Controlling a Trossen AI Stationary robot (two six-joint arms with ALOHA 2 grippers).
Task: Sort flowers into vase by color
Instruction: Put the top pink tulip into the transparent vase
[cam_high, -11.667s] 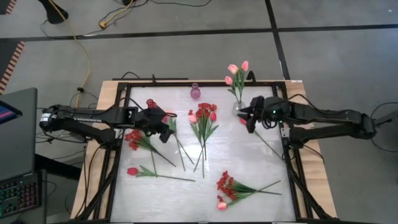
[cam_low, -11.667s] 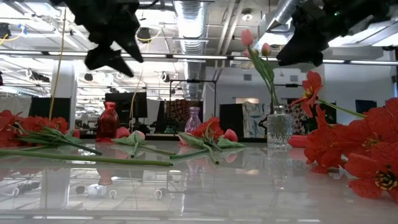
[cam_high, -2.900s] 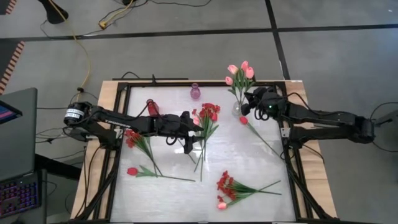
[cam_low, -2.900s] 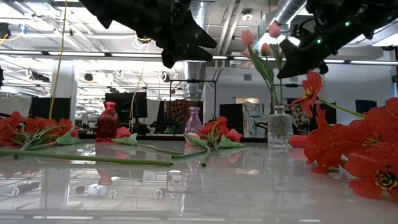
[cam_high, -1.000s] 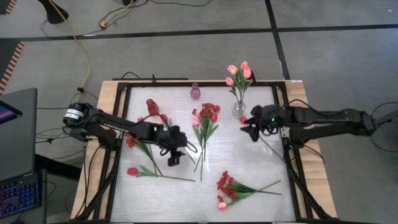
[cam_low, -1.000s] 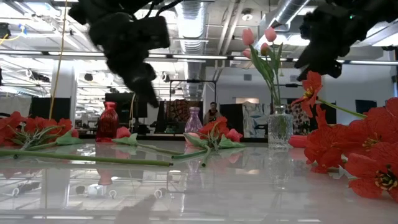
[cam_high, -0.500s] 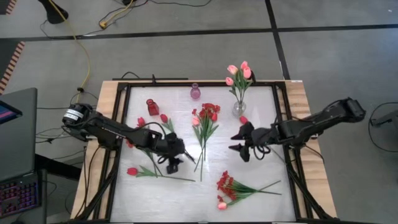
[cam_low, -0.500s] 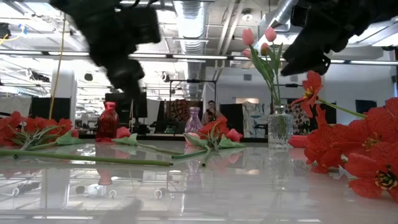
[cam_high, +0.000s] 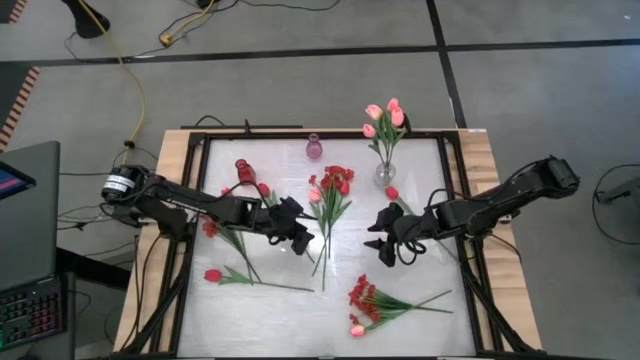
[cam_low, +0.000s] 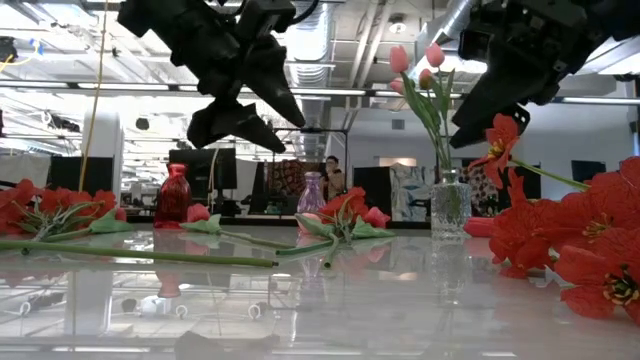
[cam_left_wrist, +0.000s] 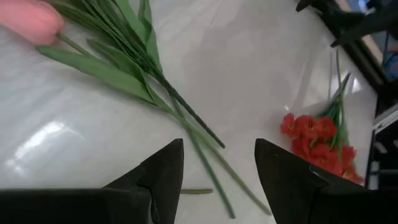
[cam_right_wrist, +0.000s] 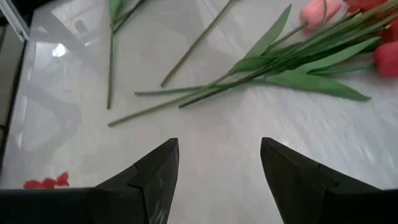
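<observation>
A bunch of pink and red tulips (cam_high: 328, 197) lies in the middle of the table, its stems (cam_high: 322, 262) pointing at the near edge. My left gripper (cam_high: 301, 241) hangs open just left of those stems (cam_left_wrist: 186, 115). My right gripper (cam_high: 383, 247) hangs open to their right, facing the stems (cam_right_wrist: 214, 87). Neither holds anything. A clear vase (cam_high: 384, 173) at the far right holds pink tulips (cam_high: 385, 114). A red vase (cam_high: 243, 170) and a small purple vase (cam_high: 314, 148) stand near the far edge.
Red flowers (cam_high: 214, 224) lie at the left and a single red tulip (cam_high: 212, 275) lies nearer the front. A spray of small red blossoms (cam_high: 368, 304) lies front right. Another red tulip (cam_high: 392, 192) lies by the clear vase, its stem running under my right arm.
My right gripper has come down and toward the table's left and near edge, away from the clear vase and up to the middle bunch's stems. My left gripper has moved toward the table's middle and ended a little nearer the stems. Both have stayed open.
</observation>
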